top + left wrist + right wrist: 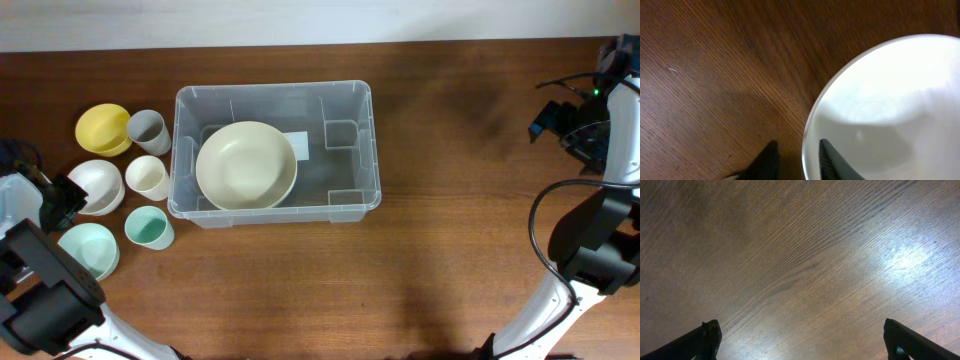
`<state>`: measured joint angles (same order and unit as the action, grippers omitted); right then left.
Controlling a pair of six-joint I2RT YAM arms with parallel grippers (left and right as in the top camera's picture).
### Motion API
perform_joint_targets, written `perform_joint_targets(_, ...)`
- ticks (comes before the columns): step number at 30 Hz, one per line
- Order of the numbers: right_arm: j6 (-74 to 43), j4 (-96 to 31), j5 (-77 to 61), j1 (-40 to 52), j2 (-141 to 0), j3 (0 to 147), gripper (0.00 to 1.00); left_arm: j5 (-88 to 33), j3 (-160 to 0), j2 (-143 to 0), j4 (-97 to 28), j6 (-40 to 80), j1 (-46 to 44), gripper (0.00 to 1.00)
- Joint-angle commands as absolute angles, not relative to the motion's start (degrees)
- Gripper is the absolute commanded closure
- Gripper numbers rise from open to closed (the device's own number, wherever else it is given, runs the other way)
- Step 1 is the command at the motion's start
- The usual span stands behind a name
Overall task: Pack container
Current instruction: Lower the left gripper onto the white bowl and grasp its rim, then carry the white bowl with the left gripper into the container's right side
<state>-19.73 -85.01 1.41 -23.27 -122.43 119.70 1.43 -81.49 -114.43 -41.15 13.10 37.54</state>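
- The left hand (pixel 797 146) straddled the white bowl's (pixel 890 110) rim, one finger inside and one outside, narrowly apart and not visibly pinching.
- Best to close firmly, lift level, and carry it right to the container (pixel 345 175) mid-tabletop (pixel 790 255), nesting it in the cream bowl (pixel 246 165).
- The right hand (pixel 802 332) hung wide open, far right.
- The container's white label (pixel 298 146) showed no readable writing.

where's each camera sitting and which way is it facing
Overhead: above the table, facing straight down on the container; left arm and right arm at the edges.
Left wrist: low, facing down at the white bowl; left gripper straddles its rim.
Right wrist: faces down at bare table; right gripper open wide.
Shared: overhead and left wrist both show the white bowl.
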Motion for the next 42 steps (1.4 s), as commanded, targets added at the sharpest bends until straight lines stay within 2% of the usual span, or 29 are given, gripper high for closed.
perform_joint_targets(1,-20.4,-84.9,1.6,-23.3,-122.2,119.4,0.01,0.8,-81.9,-114.8,-41.1,13.2,37.7,0.80)
perform_joint_targets(10,-20.4,-84.9,1.6,-23.3,-122.2,119.4,0.01,0.8,-81.9,-114.8,-40.1,15.4,40.0,0.98)
perform_joint_targets(19,-20.4,-84.9,1.6,-23.3,-122.2,119.4,0.01,0.6,-84.1,-114.7,-39.6,17.1,43.9,0.98)
perform_joint_targets(29,-20.4,-85.0,1.6,-23.3,-122.2,119.4,0.01,-15.0,-104.6,-112.2,-42.5,17.2,43.2,0.99)
perform_joint_targets(33,-20.4,-84.9,1.6,-23.3,-122.2,119.4,0.01,-26.3,-110.8,-108.4,-43.1,17.0,39.6,0.99)
perform_joint_targets(36,-20.4,-85.0,1.6,-23.3,-122.2,119.4,0.01,-39.0,-112.9,-104.6,-42.9,11.3,32.6,0.99)
perform_joint_targets(42,-20.4,-84.9,1.6,-23.3,-122.2,119.4,0.01,-40.5,-112.9,-101.9,-43.0,10.6,15.4,0.99)
